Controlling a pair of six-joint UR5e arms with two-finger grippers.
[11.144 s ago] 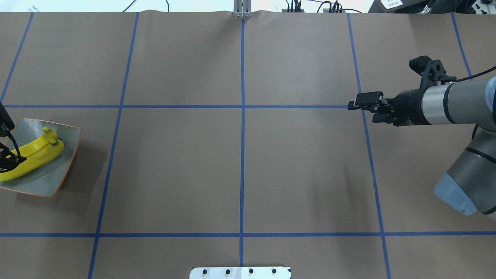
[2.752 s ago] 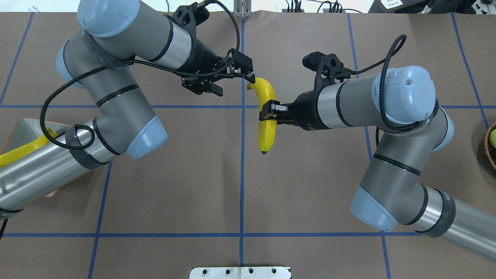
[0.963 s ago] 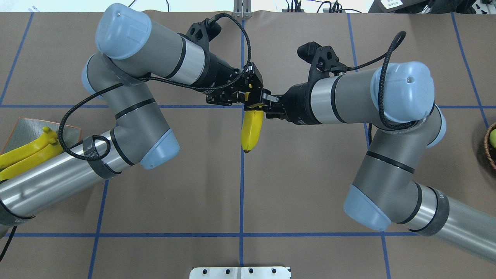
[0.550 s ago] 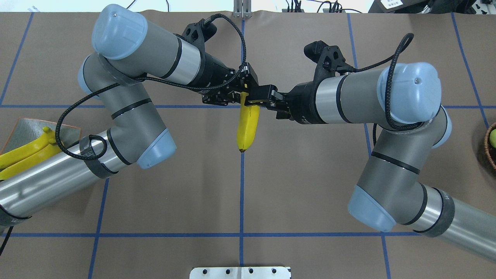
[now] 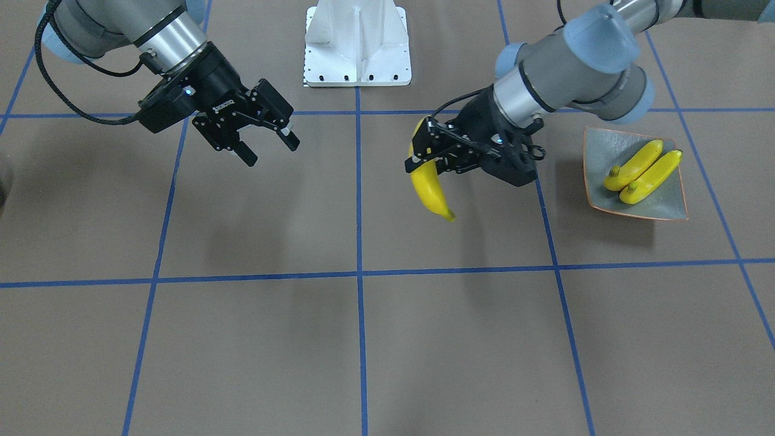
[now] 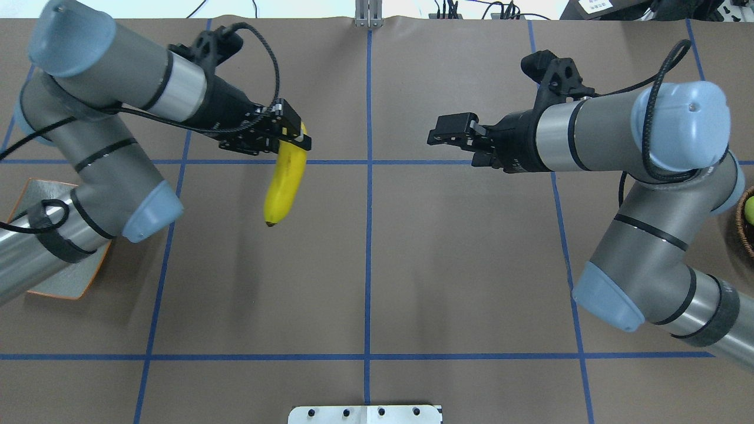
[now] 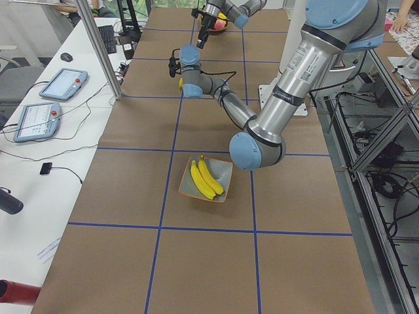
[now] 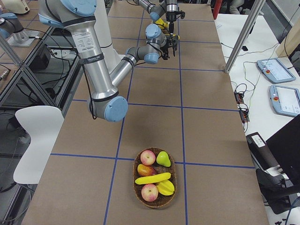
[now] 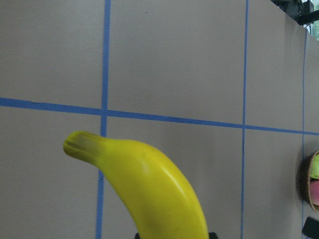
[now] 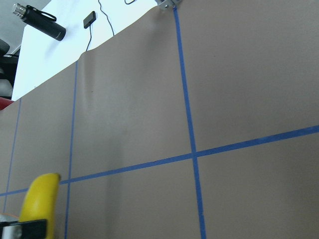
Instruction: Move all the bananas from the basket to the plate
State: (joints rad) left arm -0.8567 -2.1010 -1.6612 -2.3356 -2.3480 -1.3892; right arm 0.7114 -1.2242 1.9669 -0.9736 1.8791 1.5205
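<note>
My left gripper [image 6: 291, 140] is shut on the upper end of a yellow banana [image 6: 284, 182], which hangs above the table left of centre. It also shows in the front view [image 5: 431, 184] and the left wrist view [image 9: 149, 184]. My right gripper [image 6: 435, 134] is open and empty right of centre, its fingers [image 5: 244, 152] spread. The grey-green plate [image 5: 598, 148] at the table's left end holds two bananas [image 5: 636, 163] side by side. In the overhead view my left arm covers most of the plate [image 6: 68, 285]. One banana [image 8: 152, 178] lies in the basket [image 8: 140, 197].
The wicker basket at the table's right end also holds apples [image 8: 147, 157] and a green pear [image 8: 162, 158]; its rim shows at the overhead view's right edge [image 6: 743, 227]. A white mount [image 5: 357, 42] stands at the robot's side of the table.
My right gripper has let go of the banana and drawn back to the right. My left gripper, shut on the banana, has carried it left, towards the plate.
</note>
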